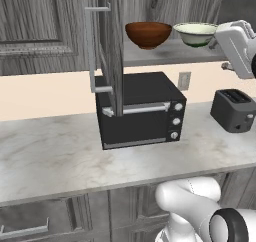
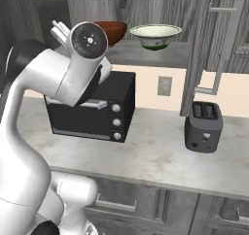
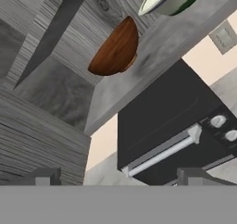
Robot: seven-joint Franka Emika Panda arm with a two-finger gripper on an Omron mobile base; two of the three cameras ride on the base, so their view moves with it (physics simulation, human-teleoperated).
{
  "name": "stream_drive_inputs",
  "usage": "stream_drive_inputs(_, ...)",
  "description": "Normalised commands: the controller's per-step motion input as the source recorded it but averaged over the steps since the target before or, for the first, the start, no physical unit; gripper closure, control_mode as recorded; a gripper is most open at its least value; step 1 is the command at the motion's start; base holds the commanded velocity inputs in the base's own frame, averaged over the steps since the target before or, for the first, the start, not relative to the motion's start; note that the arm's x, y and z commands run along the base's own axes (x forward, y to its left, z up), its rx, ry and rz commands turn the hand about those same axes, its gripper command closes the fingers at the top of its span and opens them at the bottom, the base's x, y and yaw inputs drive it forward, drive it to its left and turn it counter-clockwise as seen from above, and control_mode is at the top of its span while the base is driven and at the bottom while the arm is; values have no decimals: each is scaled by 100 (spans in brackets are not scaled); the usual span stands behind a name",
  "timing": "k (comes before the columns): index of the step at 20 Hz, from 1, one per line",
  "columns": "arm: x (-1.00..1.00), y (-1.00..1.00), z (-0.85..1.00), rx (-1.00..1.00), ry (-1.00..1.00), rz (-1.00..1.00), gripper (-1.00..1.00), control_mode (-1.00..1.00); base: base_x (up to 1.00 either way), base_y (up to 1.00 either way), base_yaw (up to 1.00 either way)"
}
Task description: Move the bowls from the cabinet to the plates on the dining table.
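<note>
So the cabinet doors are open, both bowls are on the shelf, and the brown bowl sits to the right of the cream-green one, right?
Not quite: in the left base view the brown bowl sits to the left of the cream-green bowl. The rest holds: the cabinet doors are open and both bowls are on the shelf.

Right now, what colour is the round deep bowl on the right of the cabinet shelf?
Pale cream-green round deep bowl with a lighter rim; clearest in the right base view.

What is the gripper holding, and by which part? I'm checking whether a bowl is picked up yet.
Nothing: the gripper is open, both bowls on the cabinet shelf.
</note>
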Motion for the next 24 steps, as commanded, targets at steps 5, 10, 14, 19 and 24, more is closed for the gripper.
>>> stream_drive_inputs(5, 0, 0, 0, -2, 5, 0, -100, -100, 0, 0, 0)
stream_drive_inputs(10, 2, 0, -3, -1, 6, 0, -100, -100, 0, 0, 0)
stream_drive_inputs(14, 44, -2, -6, 0, 2, 0, -100, -100, 0, 0, 0)
stream_drive_inputs(19, 70, -2, 0, 0, 2, 0, -100, -100, 0, 0, 0)
stream_drive_inputs(24, 47, 0, 3, 0, 6, 0, -100, -100, 0, 0, 0)
